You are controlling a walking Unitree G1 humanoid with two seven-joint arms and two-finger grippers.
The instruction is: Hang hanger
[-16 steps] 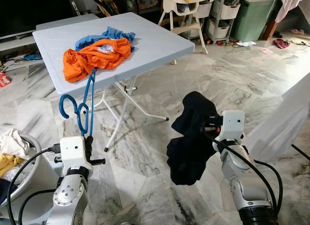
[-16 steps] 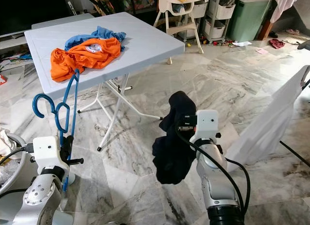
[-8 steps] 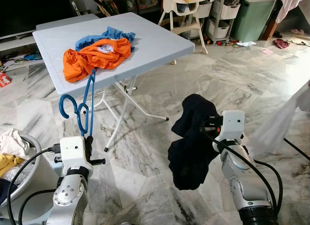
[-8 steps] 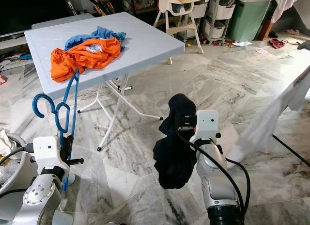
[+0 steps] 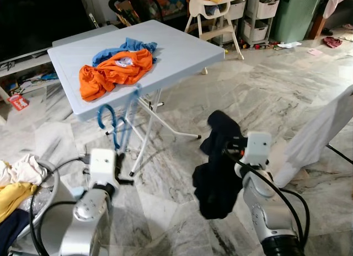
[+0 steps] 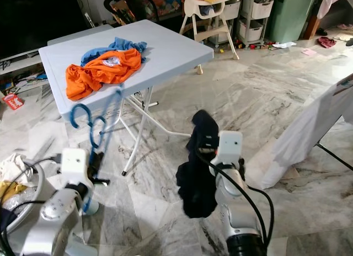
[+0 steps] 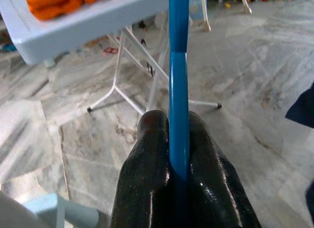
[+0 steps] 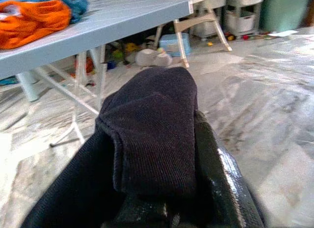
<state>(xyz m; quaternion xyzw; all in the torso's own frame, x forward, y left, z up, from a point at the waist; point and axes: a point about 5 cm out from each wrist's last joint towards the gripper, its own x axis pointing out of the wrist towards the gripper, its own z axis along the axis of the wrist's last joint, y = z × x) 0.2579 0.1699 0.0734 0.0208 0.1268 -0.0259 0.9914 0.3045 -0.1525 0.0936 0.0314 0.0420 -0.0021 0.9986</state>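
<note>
A blue plastic hanger stands upright in front of the table's near edge, its hook to my left. My left gripper is shut on its lower bar, and the black fingers pinch the blue rod. My right gripper is shut on a dark navy garment, which hangs limp from it above the marble floor. In the right wrist view the garment drapes over the fingers and hides most of them.
A light blue folding table stands ahead, with an orange shirt and a blue shirt on it. A laundry basket of clothes is at my lower left. A white cloth hangs on the right. A high chair and a green bin stand behind.
The whole picture has shifted, so the camera has moved. Both grips are unchanged, and the hanger now looks blurred. The white cloth on the right has swung.
</note>
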